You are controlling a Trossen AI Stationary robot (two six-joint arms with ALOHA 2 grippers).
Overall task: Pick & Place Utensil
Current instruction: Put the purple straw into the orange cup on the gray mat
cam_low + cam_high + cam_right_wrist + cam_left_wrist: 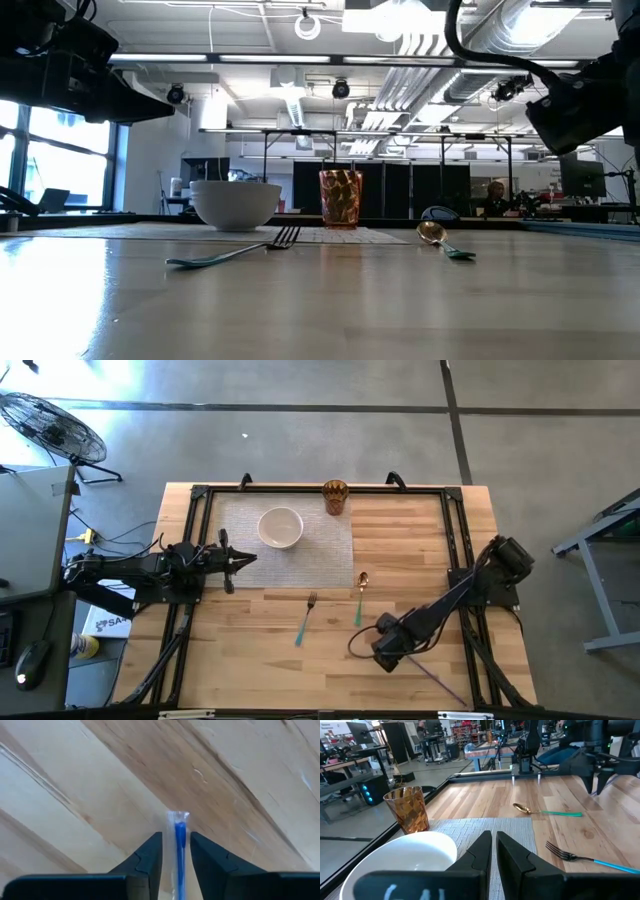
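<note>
Light wooden bench (420, 550), grey woven mat (300, 560) with white round bowl (280, 527), orange ribbed glass cup (335, 496) beside it, left hand (243, 559) clenched over the mat edge, right hand (176, 851) part open around a thin blue-handled utensil (180, 840) above bare wood, green-handled fork (306, 618) and gold spoon (360, 592) lying near.

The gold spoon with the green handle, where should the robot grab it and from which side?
Grip the gold spoon with the green handle at mid-handle, coming straight down from above. It lies flat on the wooden table, bowl toward the woven placemat. The thin straight handle lies clear of the fork, leaving room beside it.
</note>
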